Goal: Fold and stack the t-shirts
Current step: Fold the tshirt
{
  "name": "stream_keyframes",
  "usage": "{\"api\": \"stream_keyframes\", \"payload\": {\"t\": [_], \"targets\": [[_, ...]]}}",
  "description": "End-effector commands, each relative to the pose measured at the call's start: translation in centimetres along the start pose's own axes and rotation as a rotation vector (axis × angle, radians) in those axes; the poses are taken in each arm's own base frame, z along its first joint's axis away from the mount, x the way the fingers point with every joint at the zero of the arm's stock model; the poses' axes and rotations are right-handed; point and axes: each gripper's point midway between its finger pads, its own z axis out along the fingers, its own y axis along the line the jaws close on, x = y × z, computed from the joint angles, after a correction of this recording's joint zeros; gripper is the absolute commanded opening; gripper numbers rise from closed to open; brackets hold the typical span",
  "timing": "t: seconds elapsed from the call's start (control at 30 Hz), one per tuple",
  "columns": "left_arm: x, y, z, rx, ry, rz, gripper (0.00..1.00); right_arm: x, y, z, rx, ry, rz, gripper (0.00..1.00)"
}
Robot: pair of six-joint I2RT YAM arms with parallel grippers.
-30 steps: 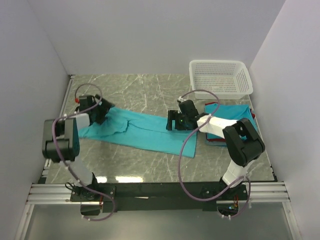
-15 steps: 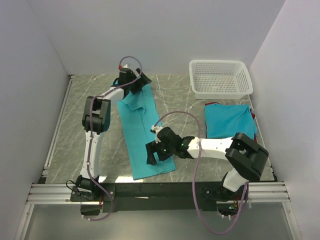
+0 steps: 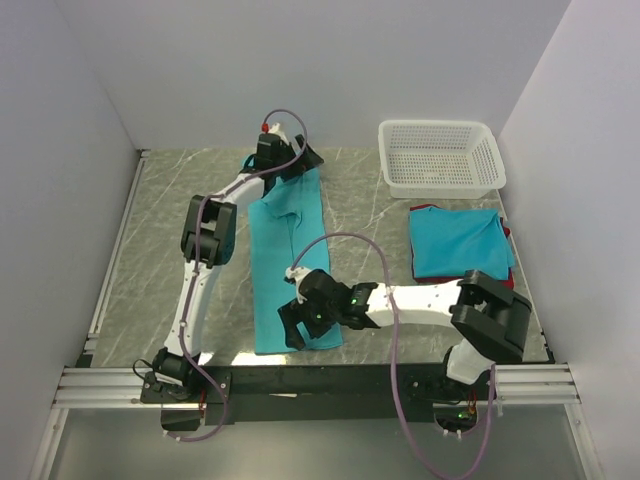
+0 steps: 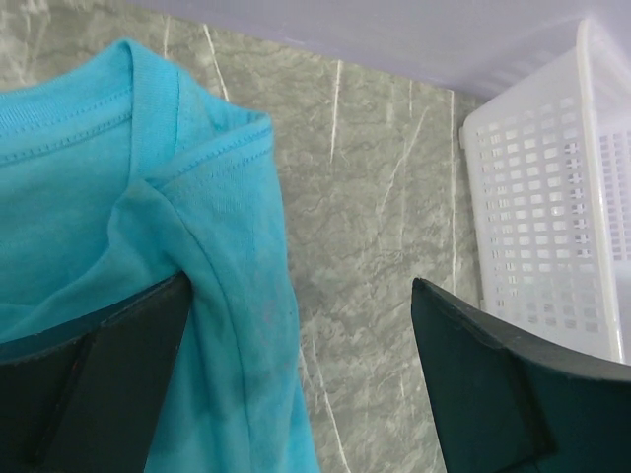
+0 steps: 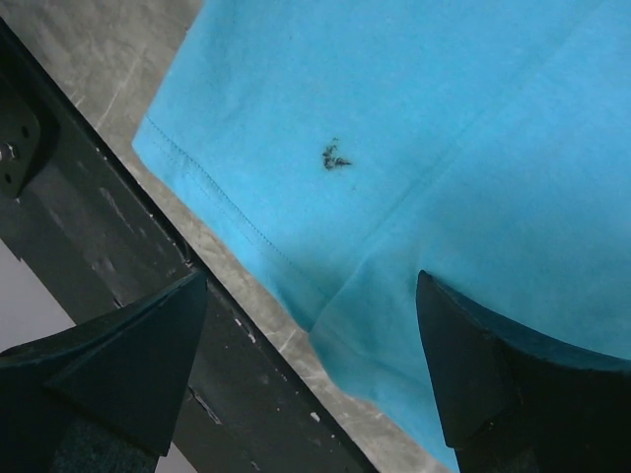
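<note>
Top external view shows the teal t-shirt (image 3: 290, 260) stretched flat left of the basket (image 3: 436, 124), probably limp and light, suiting collar and hem pinches by my left gripper (image 3: 290, 160) and right gripper (image 3: 295, 325), both gaping empty.

From above, the black left gripper (image 3: 295, 163) hid the far end of the long teal cotton t-shirt (image 3: 272, 285), and the black right gripper (image 3: 293, 328) hid its near hem. The red shirt (image 3: 512, 272) showed only an edge under the folded teal shirt (image 3: 455, 240). The left wrist view cropped the white plastic mesh basket (image 4: 552, 197).
</note>
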Motion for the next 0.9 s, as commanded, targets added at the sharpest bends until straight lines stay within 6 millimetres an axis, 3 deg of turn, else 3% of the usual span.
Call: {"api": "stream_keyframes", "payload": {"t": [0.0,0.03,0.07,0.13,0.17,0.2,0.23,0.27,0.3,0.33,0.37,0.4,0.43,0.47,0.5,0.53,0.57,0.6,0.67,0.7,0.73,0.77,0.8,0.87], "targets": [[-6.7,-7.3,-2.7,0.155,-0.127,0.101,1.00,-3.3,1.3,-2.5,0.011,-0.128,0.002,0.93],[-7.4,-8.6,-3.4,0.162,-0.132,0.112,0.99,-4.3,0.6,-3.2,0.061,-0.177,0.016,0.93],[-9.4,-10.8,-5.0,0.178,-0.169,0.140,1.00,-5.1,0.7,-3.8,0.072,-0.209,0.022,0.94],[-10.8,-13.1,-7.1,0.193,-0.193,0.166,0.99,-7.2,0.1,-5.9,0.132,-0.313,0.053,0.94],[-12.9,-16.2,-10.1,0.232,-0.240,0.196,1.00,-7.6,-0.3,-6.6,0.149,-0.340,0.070,0.95],[-13.4,-17.5,-11.6,0.249,-0.257,0.209,0.99,-8.3,-0.5,-7.8,0.157,-0.388,0.096,0.95],[-12.2,-16.7,-12.3,0.233,-0.231,0.205,0.99,-8.7,-0.7,-8.5,0.163,-0.417,0.133,0.95],[-13.7,-19.8,-16.0,0.274,-0.281,0.238,0.99,-8.8,-1.8,-9.0,0.195,-0.449,0.163,0.95],[-13.6,-20.3,-17.4,0.277,-0.288,0.247,0.99,-9.5,-2.3,-10.4,0.199,-0.503,0.196,0.95],[-11.2,-18.4,-17.7,0.237,-0.236,0.238,1.00,-9.5,-2.8,-11.0,0.211,-0.532,0.240,0.95],[-11.7,-20.5,-21.3,0.268,-0.258,0.247,0.99,-9.3,-4.3,-11.6,0.266,-0.568,0.269,0.95],[-10.6,-20.1,-22.5,0.254,-0.236,0.232,0.99,-9.7,-4.7,-13.1,0.268,-0.621,0.296,0.95],[-7.0,-17.5,-22.6,0.217,-0.163,0.179,0.99,-9.8,-5.3,-13.9,0.282,-0.654,0.326,0.95],[-6.8,-18.8,-25.6,0.255,-0.181,0.165,0.99,-9.3,-6.2,-14.2,0.301,-0.667,0.344,0.95],[-5.4,-18.3,-26.6,0.248,-0.163,0.131,0.99,-9.5,-6.5,-15.4,0.293,-0.708,0.359,0.95],[-1.3,-15.4,-26.7,0.184,-0.082,0.070,1.00,-9.6,-7.2,-15.9,0.294,-0.726,0.374,0.95],[-1.3,-15.2,-28.8,0.140,-0.129,0.049,0.99,-9.2,-7.1,-16.3,0.261,-0.725,0.379,0.95],[2.5,-12.2,-29.1,0.063,-0.061,0.011,0.99,-9.0,-7.3,-16.4,0.250,-0.724,0.387,0.95],[5.4,-12.2,-31.5,0.050,-0.030,-0.009,0.99,-8.5,-8.6,-16.5,0.248,-0.716,0.427,0.95],[6.7,-10.9,-32.2,-0.009,-0.018,-0.038,0.99,-8.2,-8.5,-16.6,0.226,-0.710,0.431,0.96],[10.8,-8.3,-33.1,-0.099,0.077,-0.076,0.99,-8.0,-8.9,-16.6,0.226,-0.707,0.438,0.96],[11.8,-8.0,-34.4,-0.117,0.083,-0.089,0.99,-7.5,-9.7,-16.4,0.246,-0.700,0.446,0.96],[14.0,-5.8,-35.3,-0.196,0.120,-0.109,0.99,-7.4,-9.9,-16.4,0.252,-0.697,0.443,0.95],[16.6,-3.7,-38.2,-0.305,0.182,-0.145,0.99,-6.8,-10.3,-16.2,0.276,-0.674,0.429,0.95]]}}
